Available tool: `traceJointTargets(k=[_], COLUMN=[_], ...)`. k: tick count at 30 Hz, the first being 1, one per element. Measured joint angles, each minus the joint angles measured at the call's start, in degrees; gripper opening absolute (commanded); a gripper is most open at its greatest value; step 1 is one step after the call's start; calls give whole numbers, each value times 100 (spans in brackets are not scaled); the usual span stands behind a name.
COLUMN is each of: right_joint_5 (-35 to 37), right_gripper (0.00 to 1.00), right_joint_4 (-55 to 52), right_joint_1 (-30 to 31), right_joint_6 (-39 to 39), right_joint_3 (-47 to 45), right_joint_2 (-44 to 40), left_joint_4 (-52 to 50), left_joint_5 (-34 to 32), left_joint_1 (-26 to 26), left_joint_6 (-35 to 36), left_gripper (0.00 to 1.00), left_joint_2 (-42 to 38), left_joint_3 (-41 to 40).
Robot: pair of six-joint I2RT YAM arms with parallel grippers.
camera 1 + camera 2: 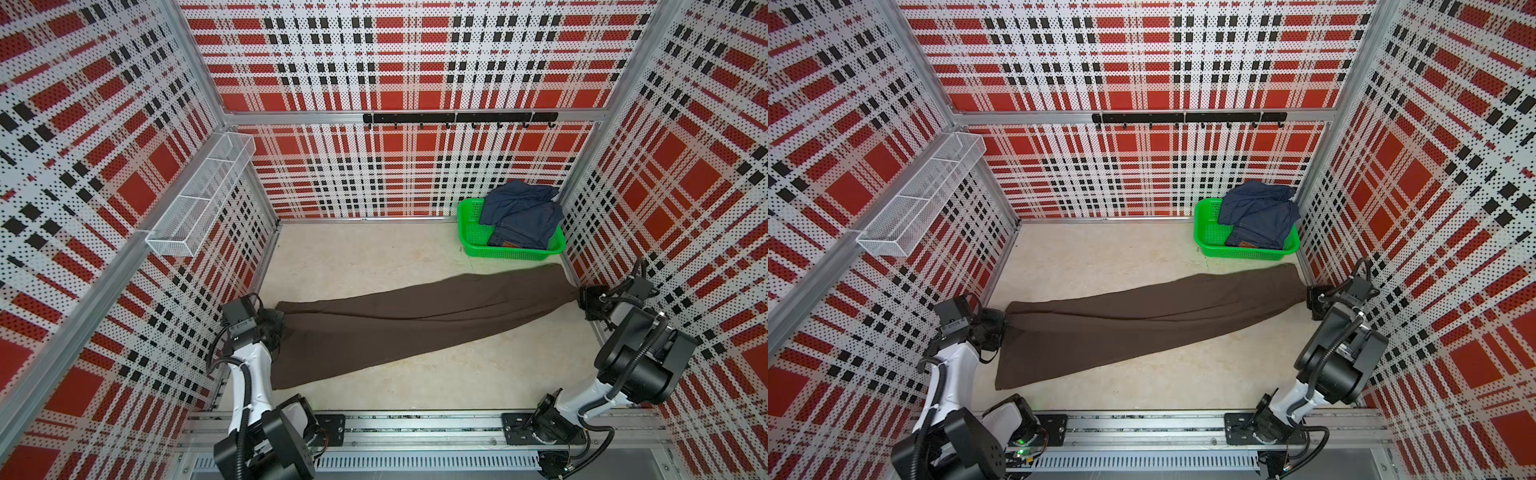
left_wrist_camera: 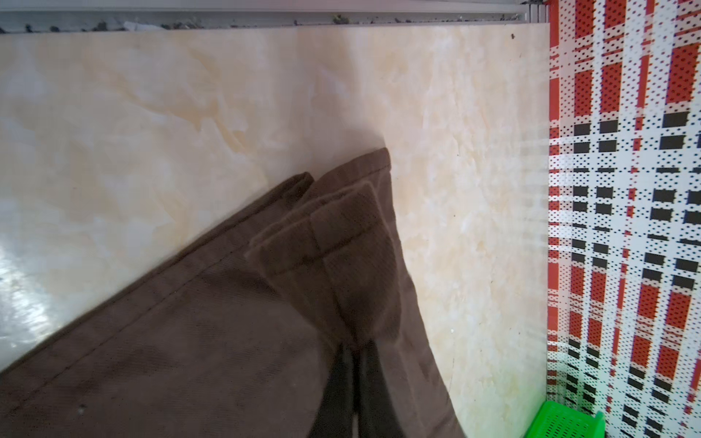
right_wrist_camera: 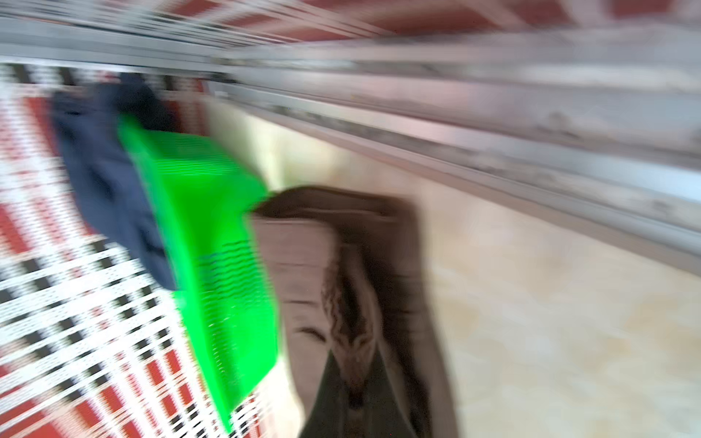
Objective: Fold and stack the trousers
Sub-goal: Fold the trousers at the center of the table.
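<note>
Dark brown trousers [image 1: 415, 320] lay stretched slantwise across the pale table [image 1: 365, 257]. The left gripper [image 1: 279, 323] was pinched tight on the wider end beside the left wall [image 1: 232, 257]. The right gripper [image 1: 580, 296] was clamped on the narrower end by the right wall [image 1: 623, 216], just in front of the green basket [image 1: 469, 237] holding blue jeans [image 1: 519, 216]. The cloth looked soft, light and limp, likely to sag and drag between the two holds, so corners and hems seemed the surest places to grip. With both arms close against the walls, open room lay only toward the table's middle, where a fold could be carried across.
</note>
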Motion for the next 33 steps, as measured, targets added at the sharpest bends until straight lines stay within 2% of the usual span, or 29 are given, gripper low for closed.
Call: traceJointTargets(k=[7,11,17,21,24,33], right_joint_5=[-188,-184,-234,-313,-323,-321], right_gripper=[0,0,0,0,0,0], right_joint_4=[-160,-280,-267,-103,166,621], right_joint_1=[273,487,857,920,903,461], right_joint_6=[295,470,841,887,828,584], right_joint_3=[1047,1587,2667,2929,2636,686], right_joint_2=[20,444,1115,1209,1207,1207], left_joint_4=[363,588,835,1137,1403,1478], left_joint_5=[22,15,-22,-92,-131,-109], left_joint_1=[-216,-439,-855,-922,-844,-358], left_joint_6=[-210,-391,-616,-667,-678,-575], left_gripper=[0,0,0,0,0,0], left_joint_2=[612,1176,2142,2177,1945,1329], left_joint_3=[723,1226,2524,2900,2505,76])
